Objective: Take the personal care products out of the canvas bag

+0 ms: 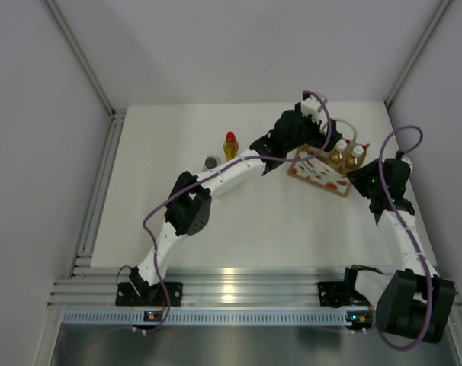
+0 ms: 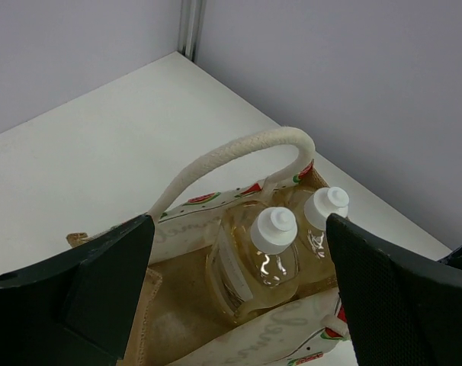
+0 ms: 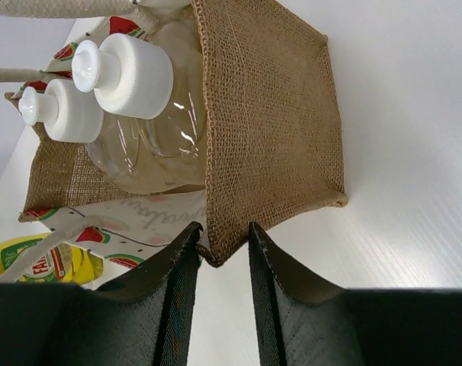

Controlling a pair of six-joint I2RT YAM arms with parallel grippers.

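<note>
The canvas bag stands at the back right with its printed white panel facing the front. Two amber bottles with white caps stick out of its mouth. My left gripper is open over the mouth; in the left wrist view its fingers straddle the nearer bottle, the other beside it. My right gripper is pinched on the bag's burlap corner. The yellow bottle with a red cap and the clear bottle with a dark grey cap stand on the table.
The bag's white rope handle arches above the bottles. The right wall is close behind the bag. The left arm's links stretch across the table's middle. An aluminium rail runs along the near edge.
</note>
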